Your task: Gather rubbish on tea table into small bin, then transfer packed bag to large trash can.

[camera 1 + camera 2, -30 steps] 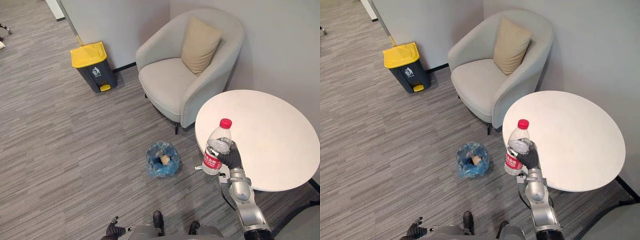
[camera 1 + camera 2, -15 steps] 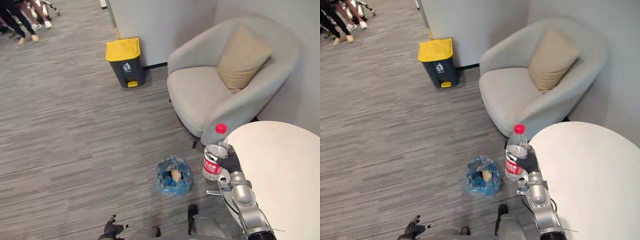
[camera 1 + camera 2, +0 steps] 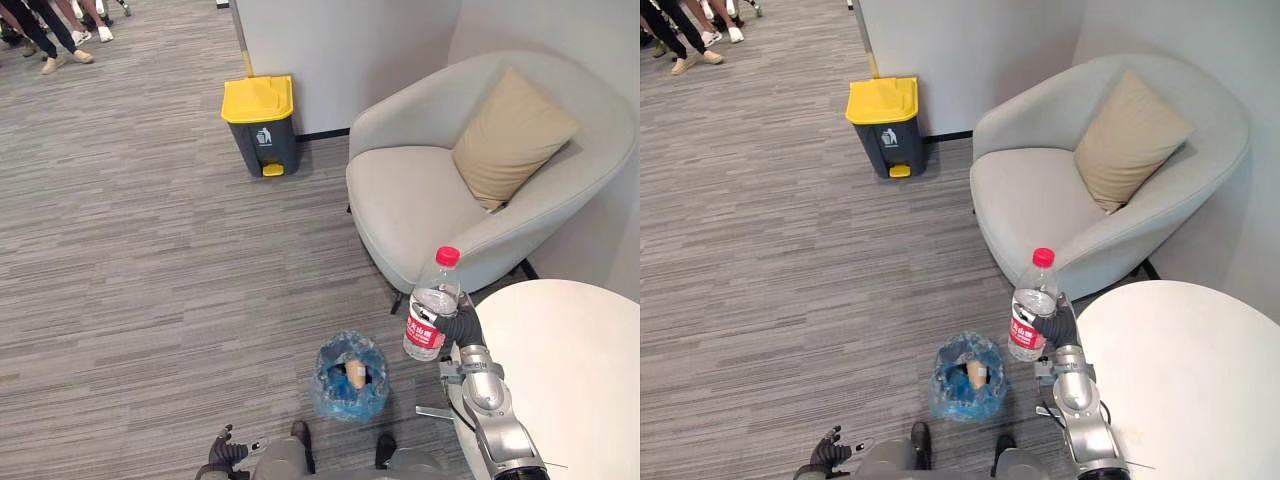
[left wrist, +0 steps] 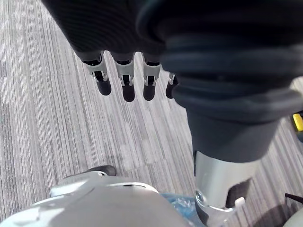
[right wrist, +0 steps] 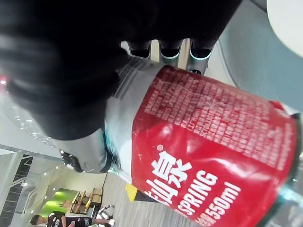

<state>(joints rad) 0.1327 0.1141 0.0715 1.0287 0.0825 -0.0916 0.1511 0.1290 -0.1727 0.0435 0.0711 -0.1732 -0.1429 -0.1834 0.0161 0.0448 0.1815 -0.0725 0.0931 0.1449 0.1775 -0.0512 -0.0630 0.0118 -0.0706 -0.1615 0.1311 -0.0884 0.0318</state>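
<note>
Right hand (image 3: 466, 328): clenched round the middle of a clear plastic water bottle (image 3: 432, 312). In the right wrist view the fingers (image 5: 169, 49) are seen curled over the wall just above the red label (image 5: 213, 156).
Bottle attitude: held upright in the air, red cap (image 3: 448, 256) on top.
Bottle position: above and to the table side of the small bin (image 3: 327, 385), not over its mouth.
Handling (judged): the bottle looks over half full, so it is taken as having some weight. The thin wall is expected to dent under a hard squeeze. The label film is smooth and may slip. With the cap on, no spill is expected.
Hold point (judged): the mid-body, where it is held now, is thought sound, since the neck would give less surface.
Small bin: on the carpet, lined with a blue bag, with a tan scrap (image 3: 357, 374) seen inside.
Tea table (image 3: 575, 365): white, round, just beside the bin.
Left hand (image 4: 123, 81): fingers straight, nothing held, low near the bin.
Armchair (image 3: 415, 205): beyond the bin, with a tan cushion (image 3: 512, 135) set on it.
Large trash can (image 3: 260, 125): grey with a yellow lid, well apart from the bin, by the wall.
</note>
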